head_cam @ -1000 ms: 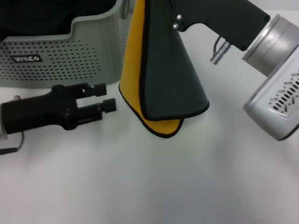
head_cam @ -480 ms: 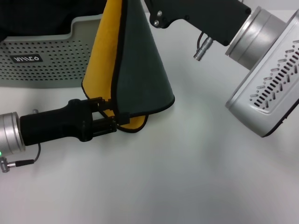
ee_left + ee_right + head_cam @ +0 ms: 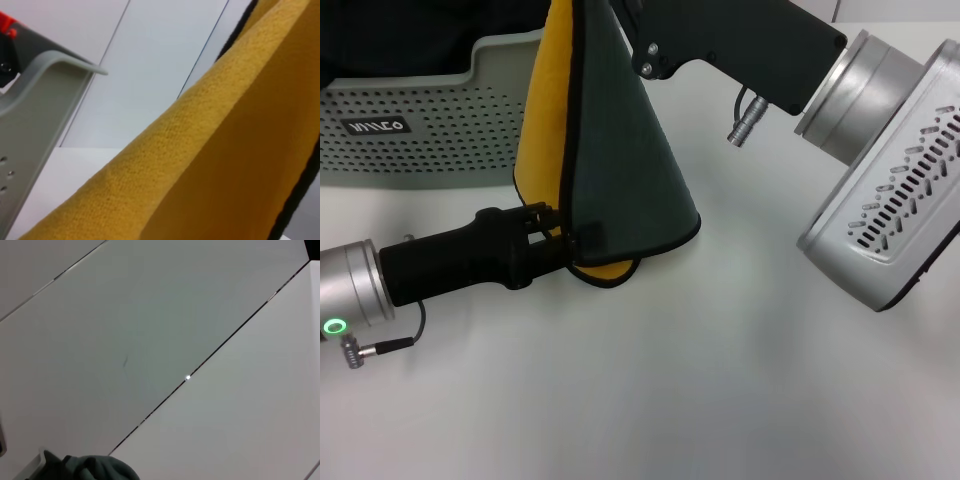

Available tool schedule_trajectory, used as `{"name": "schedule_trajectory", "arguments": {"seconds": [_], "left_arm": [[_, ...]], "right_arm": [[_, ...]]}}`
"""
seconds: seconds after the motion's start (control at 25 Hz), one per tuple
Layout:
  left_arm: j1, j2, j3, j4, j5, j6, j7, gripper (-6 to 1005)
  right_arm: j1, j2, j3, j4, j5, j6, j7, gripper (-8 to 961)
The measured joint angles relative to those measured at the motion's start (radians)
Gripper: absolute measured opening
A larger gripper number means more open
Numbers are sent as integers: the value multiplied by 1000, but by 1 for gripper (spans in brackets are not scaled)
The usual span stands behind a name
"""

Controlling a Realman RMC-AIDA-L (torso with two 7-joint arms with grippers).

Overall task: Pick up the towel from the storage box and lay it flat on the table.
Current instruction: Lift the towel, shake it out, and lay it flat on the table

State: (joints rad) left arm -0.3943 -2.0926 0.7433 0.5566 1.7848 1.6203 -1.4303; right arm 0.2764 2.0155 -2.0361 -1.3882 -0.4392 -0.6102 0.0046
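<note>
While the right end effector (image 3: 605,10) pinches its top, the soft towel (image 3: 620,170) drapes cone-like, lower edge between the left end effector's open fingers.

towel (image 3: 620,160): hanging folded, green outside, yellow inside | storage box (image 3: 430,130): behind it | table (image 3: 720,380): white

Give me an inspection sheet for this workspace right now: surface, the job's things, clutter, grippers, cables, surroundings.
Surface: table, plain white, bare in front.
Job's things: towel out of the box, hanging as a folded cone, dark green outside, yellow-orange inside, low corner just above or touching the table, cannot tell which. storage box at the back left, upright.
Clutter: black fabric in the box.
Grippers: right gripper holds the towel's top, fingers out of frame. left gripper is at the towel's lower edge, fingers on either side of it.
Cables: thin lead and plug at the left wrist; connector under the right arm.
Surroundings: pale wall panels.
</note>
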Motion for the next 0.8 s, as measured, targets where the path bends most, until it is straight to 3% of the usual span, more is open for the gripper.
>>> {"name": "schedule_trajectory", "arguments": {"seconds": [0.28,0.48,0.6,0.8], "left_arm": [[2,6,2,-15,10,47,12,491],[15,8,-2,-15,4,57,10,251],[17,12,-3,-13,2,76,9,29],[17,21,-5,-8,-8,124,5,15]], "right_arm": [[-14,-1,8,0,7,-6,0,27],[-23,-2,16,3,9,-15,1,29],[-25,0,35,24,10,-43,35,30],[-20,-2,83,60,4,-118,142,32]]}}
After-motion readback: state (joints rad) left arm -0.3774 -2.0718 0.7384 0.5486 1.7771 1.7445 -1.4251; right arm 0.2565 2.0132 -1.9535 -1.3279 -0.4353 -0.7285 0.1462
